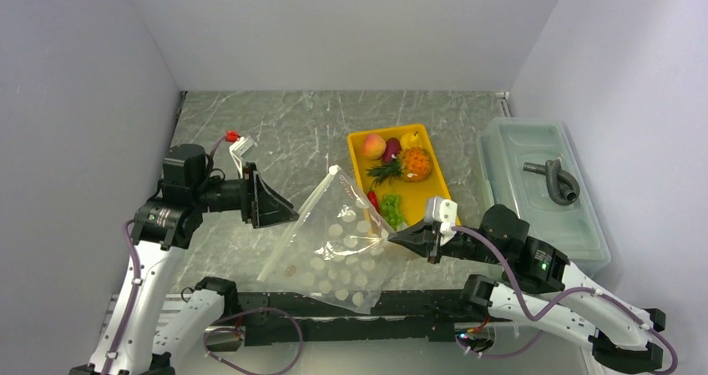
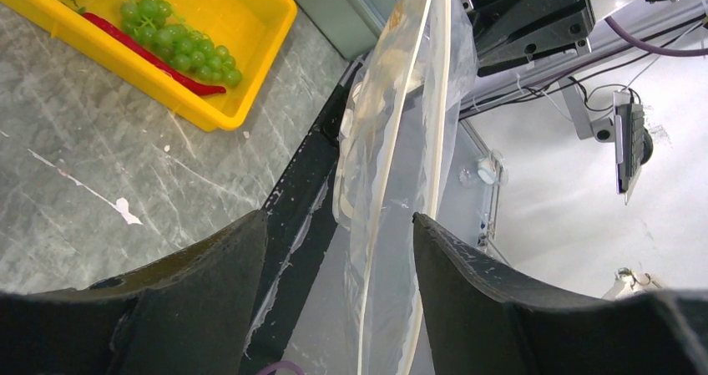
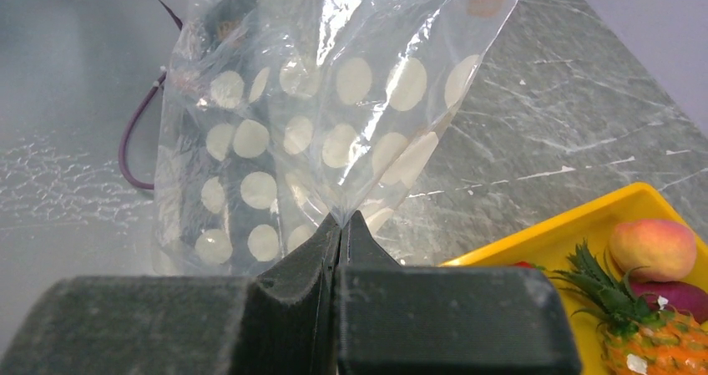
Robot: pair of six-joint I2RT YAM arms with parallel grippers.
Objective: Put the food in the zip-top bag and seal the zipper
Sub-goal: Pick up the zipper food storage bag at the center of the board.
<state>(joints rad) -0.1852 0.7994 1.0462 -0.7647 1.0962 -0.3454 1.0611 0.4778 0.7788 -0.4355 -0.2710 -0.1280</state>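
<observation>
While right hand (image 3: 341, 225) pinches shut on the zip-top bag (image 1: 334, 241) beside the tray (image 1: 355, 154), left hand (image 2: 338, 217) gapes around the zipper (image 2: 440, 99), gripping nothing; food (image 1: 415, 164) all in tray; next: clamp, spread mouth

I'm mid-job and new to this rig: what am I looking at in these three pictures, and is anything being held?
The wide picture looks down from above and behind the robot's left arm and right arm, bolted at the near edge of a grey table. The other two come from a camera on each wrist. The right end effector is shut on an edge of the clear polka-dot bag, holding it. The left end effector is open; the bag's edge hangs between its fingers, unpinched. A toy peach, pineapple, grapes and chilli lie in the yellow tray. A lidded bin stands to its right.
</observation>
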